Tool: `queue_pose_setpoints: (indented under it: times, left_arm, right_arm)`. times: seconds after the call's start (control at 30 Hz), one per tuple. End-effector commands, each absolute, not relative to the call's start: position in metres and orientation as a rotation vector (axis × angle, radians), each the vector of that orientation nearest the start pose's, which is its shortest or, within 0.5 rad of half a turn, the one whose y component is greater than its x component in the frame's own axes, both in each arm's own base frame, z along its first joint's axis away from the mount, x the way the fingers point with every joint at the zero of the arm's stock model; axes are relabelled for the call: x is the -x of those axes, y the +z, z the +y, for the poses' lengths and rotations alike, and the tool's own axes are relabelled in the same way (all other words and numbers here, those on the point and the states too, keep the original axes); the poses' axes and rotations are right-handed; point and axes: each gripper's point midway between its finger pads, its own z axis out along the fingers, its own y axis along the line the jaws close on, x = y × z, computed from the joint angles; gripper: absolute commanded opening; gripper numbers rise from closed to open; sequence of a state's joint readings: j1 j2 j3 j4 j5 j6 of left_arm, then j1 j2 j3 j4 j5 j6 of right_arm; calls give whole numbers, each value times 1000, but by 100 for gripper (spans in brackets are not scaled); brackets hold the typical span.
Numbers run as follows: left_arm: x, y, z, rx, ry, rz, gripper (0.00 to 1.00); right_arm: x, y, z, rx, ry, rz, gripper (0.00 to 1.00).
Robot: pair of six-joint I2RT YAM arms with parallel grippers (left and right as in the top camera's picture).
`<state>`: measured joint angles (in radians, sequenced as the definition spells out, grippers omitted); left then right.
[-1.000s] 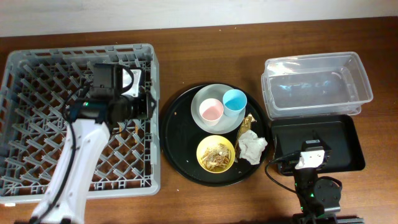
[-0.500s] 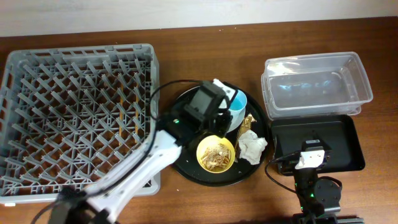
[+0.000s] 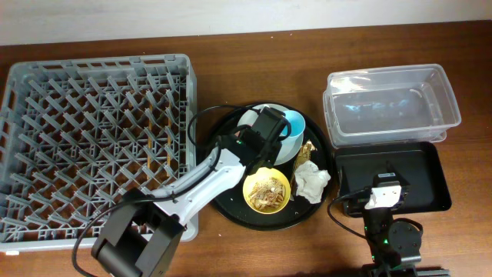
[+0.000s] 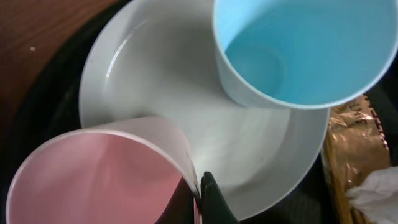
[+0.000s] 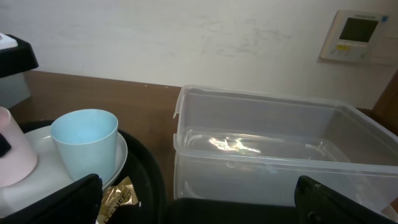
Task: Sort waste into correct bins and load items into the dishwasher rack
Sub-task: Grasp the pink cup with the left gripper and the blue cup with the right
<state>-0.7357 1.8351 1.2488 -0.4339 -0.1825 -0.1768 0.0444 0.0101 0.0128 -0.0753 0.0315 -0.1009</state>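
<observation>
My left gripper (image 3: pixel 264 138) reaches over the round pale grey plate (image 3: pixel 252 117) and is shut on the rim of the small pink cup (image 4: pixel 93 174), one finger inside and one outside (image 4: pixel 202 199). The overhead view hides the pink cup under the gripper. The small blue cup (image 3: pixel 294 127) stands on the plate beside it (image 4: pixel 305 50). The yellow bowl (image 3: pixel 267 191) holds brownish food scraps. The crumpled white napkin (image 3: pixel 313 181) and gold foil wrapper (image 3: pixel 306 151) lie to the right of the bowl. My right gripper (image 3: pixel 382 191) is open and empty over the shallow black tray (image 3: pixel 430 173).
The plate, the cups, the bowl and the waste sit on a large round black serving tray (image 3: pixel 223 181). The grey dishwasher rack (image 3: pixel 92 154) fills the left side. The clear plastic tub (image 3: pixel 392 104) stands at the back right, also in the right wrist view (image 5: pixel 280 149).
My left arm swung from above the rack to the right, over the round tray, and its jaws closed on the pink cup's rim. The right arm has not moved.
</observation>
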Motion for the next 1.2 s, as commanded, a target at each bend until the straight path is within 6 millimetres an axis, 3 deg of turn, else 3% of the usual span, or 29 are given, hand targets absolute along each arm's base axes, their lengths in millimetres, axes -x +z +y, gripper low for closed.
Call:
queue_pose_setpoints:
  times: [0.0, 0.07, 0.1, 0.13, 0.17, 0.2, 0.23, 0.27, 0.33, 0.4, 0.47, 0.5, 0.57, 0.6, 0.63, 0.67, 0.73, 0.8, 0.97, 1.03, 1.1, 1.17]
  left_arm:
    - [-360, 171, -273, -543, -171, 2294, 1]
    - [-339, 253, -257, -424, -312, 2165, 1]
    - [-309, 308, -246, -380, -531, 2085, 1]
    - [-289, 339, -240, -417, -700, 2021, 1]
    - [-268, 370, -222, -402, -884, 1964, 1]
    - [-255, 385, -208, -405, -987, 1933, 1]
    - [-246, 395, -197, -419, -1064, 1907, 0]
    - [-237, 404, -188, -438, -1177, 1885, 1]
    - [-230, 410, -172, -486, -1384, 1862, 1]
    - [-241, 402, -162, -488, -1546, 1879, 1]
    - [-251, 390, -163, -499, -1700, 1901, 0]
    - [-256, 385, -164, -497, -1753, 1910, 0]
    - [-261, 380, -164, -532, -1856, 1891, 0]
    - [-261, 381, -164, -550, -1866, 1879, 0]
    - [-262, 382, -164, -567, -1853, 1866, 0]
    - [-262, 384, -164, -580, -1843, 1856, 0]
    - [-260, 384, -168, -595, -1853, 1857, 0]
    - [-256, 385, -174, -636, -1855, 1845, 0]
    - [-256, 386, -175, -651, -1849, 1836, 0]
    - [-256, 386, -175, -651, -1849, 1836, 0]
    - [-255, 387, -175, -654, -1846, 1834, 0]
    - [-251, 390, -175, -665, -1838, 1825, 0]
  right_arm:
    - [-246, 156, 4, 83, -66, 1646, 99]
    - [-246, 156, 4, 84, -67, 1646, 99]
    - [-246, 170, -7, 83, -170, 1593, 99]
    - [-246, 182, -9, 69, -177, 1541, 99]
    - [-246, 177, -9, 72, -178, 1565, 99]
    - [-246, 168, -9, 78, -179, 1601, 99]
    - [-246, 171, -7, 81, -171, 1586, 99]
    - [-247, 176, 7, 113, -74, 1562, 99]
    - [-241, 196, 42, 199, 161, 1485, 99]
    - [-218, 246, 76, 242, 460, 1481, 99]
    - [-203, 299, 103, 367, 620, 1551, 99]
    - [-201, 313, 115, 417, 706, 1612, 99]
    - [-208, 350, 150, 547, 1051, 1798, 99]
    - [-223, 373, 162, 602, 1203, 1800, 99]
    - [-218, 386, 173, 698, 1400, 1769, 99]
    - [-218, 390, 180, 810, 1610, 1704, 99]
    - [-250, 363, 184, 783, 1749, 1751, 99]
    - [-249, 350, 203, 819, 1832, 1780, 99]
    - [-251, 331, 238, 806, 1720, 1908, 100]
    - [-247, 340, 251, 860, 1728, 1860, 89]
    - [-254, 353, 266, 877, 1659, 1793, 84]
    - [-256, 353, 276, 871, 1609, 1784, 82]
